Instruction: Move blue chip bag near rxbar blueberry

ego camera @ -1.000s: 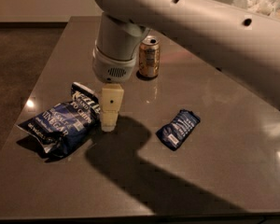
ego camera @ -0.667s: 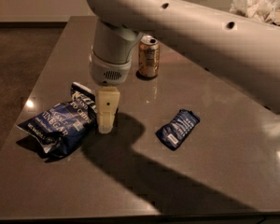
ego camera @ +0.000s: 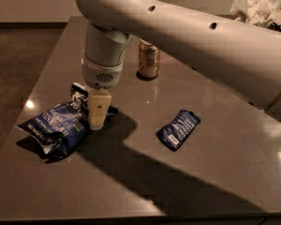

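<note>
The blue chip bag (ego camera: 56, 123), large, crinkled and dark blue with white lettering, lies on the left of the grey table (ego camera: 145, 172). The rxbar blueberry (ego camera: 178, 129), a small flat dark-blue wrapper, lies right of the table's middle, well apart from the bag. My gripper (ego camera: 97, 121) hangs down at a slight tilt from the white arm, over the right edge of the chip bag, with its cream-coloured fingers (ego camera: 97, 111) low at the bag's upper right part. Part of the bag's top is hidden behind the gripper.
A brown drink can (ego camera: 149, 60) stands upright behind the gripper, towards the table's back. Crumpled white paper (ego camera: 257, 6) lies at the far right corner. The white arm (ego camera: 215, 36) spans the upper right of the view. The table's left edge runs close to the bag.
The gripper and arm have shifted left, and the fingers now stand over the chip bag's right edge. The bag, bar and can lie as before.
</note>
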### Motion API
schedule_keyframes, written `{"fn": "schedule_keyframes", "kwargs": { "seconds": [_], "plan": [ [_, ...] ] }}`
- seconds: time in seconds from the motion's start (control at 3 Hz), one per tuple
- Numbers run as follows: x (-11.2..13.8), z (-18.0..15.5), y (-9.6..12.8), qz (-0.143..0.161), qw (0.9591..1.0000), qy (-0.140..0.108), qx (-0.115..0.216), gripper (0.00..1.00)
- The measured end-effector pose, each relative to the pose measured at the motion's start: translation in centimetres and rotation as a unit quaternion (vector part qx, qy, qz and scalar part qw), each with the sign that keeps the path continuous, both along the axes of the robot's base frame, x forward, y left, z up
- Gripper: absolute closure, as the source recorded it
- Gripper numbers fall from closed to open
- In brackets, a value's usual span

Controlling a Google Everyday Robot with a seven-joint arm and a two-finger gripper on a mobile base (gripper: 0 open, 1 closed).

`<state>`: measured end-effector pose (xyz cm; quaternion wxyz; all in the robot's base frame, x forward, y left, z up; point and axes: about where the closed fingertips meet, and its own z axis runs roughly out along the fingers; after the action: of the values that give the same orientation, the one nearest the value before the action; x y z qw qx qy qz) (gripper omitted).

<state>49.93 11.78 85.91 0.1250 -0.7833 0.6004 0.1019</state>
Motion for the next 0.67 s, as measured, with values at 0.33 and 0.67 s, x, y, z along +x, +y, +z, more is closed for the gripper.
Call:
{"fn": "schedule_keyframes", "kwargs": {
  "seconds": [0.33, 0.67],
  "plan": [
    [-0.36, 0.15, 0.6, 0.006, 1.0, 0.006, 0.002, 0.49],
    [-0.69, 0.5, 0.64, 0.007, 0.9999, 0.011, 0.003, 0.72]
  ]
}}
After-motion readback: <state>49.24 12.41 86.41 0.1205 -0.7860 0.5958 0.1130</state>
